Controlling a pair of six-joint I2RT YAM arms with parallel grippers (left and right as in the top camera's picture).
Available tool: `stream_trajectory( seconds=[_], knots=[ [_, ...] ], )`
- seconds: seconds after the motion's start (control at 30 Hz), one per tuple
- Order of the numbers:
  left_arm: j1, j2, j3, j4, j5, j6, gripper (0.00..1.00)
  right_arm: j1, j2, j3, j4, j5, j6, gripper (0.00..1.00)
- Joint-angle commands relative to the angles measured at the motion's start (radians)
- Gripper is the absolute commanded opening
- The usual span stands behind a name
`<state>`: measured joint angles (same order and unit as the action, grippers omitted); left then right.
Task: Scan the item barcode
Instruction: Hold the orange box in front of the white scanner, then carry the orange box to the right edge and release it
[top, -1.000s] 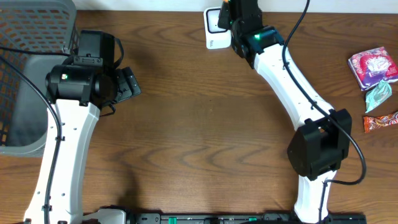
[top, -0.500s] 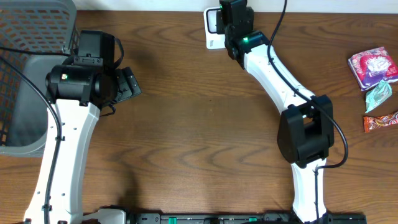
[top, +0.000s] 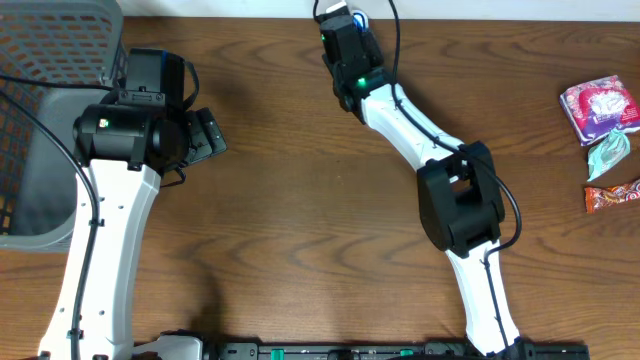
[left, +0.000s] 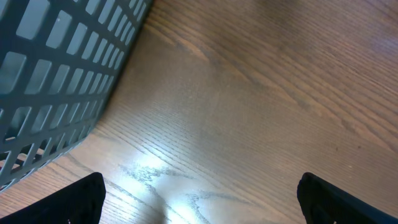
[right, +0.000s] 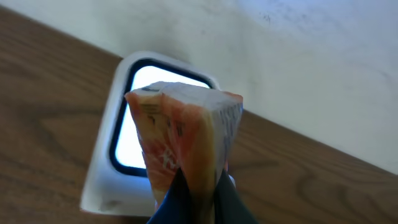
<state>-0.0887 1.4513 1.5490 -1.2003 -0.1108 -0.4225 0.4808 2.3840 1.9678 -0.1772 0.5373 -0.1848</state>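
Note:
An orange and silver snack packet (right: 186, 130) stands upright in the right wrist view, with my right gripper (right: 199, 194) shut on its lower end. Just behind it lies the white barcode scanner (right: 106, 180) with a dark-framed bright window (right: 132, 146); the packet hangs over the window's right part. In the overhead view the right wrist (top: 345, 45) at the table's back edge covers the scanner and the packet. My left gripper (left: 202, 208) is open over bare wood beside the basket, with nothing between its fingers (left: 81, 199).
A grey mesh basket (top: 40, 120) fills the left side, close to the left arm (top: 130, 130). At the far right lie a pink packet (top: 600, 108), a teal wrapper (top: 607, 155) and an orange-brown bar (top: 612, 195). A pale wall runs behind the scanner.
The right arm has swung left along the back edge with the packet, and its wrist now covers the scanner in the overhead view. The left arm has not moved.

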Motion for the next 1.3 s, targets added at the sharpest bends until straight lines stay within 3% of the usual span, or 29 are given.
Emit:
stream_trajectory(
  seconds=[0.0, 0.13, 0.33, 0.67, 1.1, 1.27],
  knots=[
    [0.001, 0.003, 0.003, -0.003, -0.006, -0.01, 0.98, -0.003, -0.016, 0.041, 0.001, 0.179, 0.063, 0.01],
    [0.001, 0.003, 0.003, -0.003, -0.006, -0.01, 0.98, -0.041, -0.024, 0.13, -0.124, 0.235, 0.155, 0.01],
    [0.001, 0.003, 0.003, -0.003, -0.006, -0.01, 0.97, -0.164, -0.024, 0.276, -0.467, 0.256, 0.235, 0.01],
    [0.001, 0.003, 0.003, -0.003, -0.006, -0.01, 0.98, -0.52, -0.024, 0.31, -0.97, 0.303, 0.469, 0.01],
    [0.001, 0.003, 0.003, -0.003, -0.006, -0.01, 0.98, -0.824, -0.024, 0.307, -1.152, 0.299, 0.533, 0.01],
    [0.001, 0.003, 0.003, -0.003, -0.006, -0.01, 0.98, -0.909, -0.024, 0.279, -1.159, 0.156, 0.533, 0.01]
  ],
)
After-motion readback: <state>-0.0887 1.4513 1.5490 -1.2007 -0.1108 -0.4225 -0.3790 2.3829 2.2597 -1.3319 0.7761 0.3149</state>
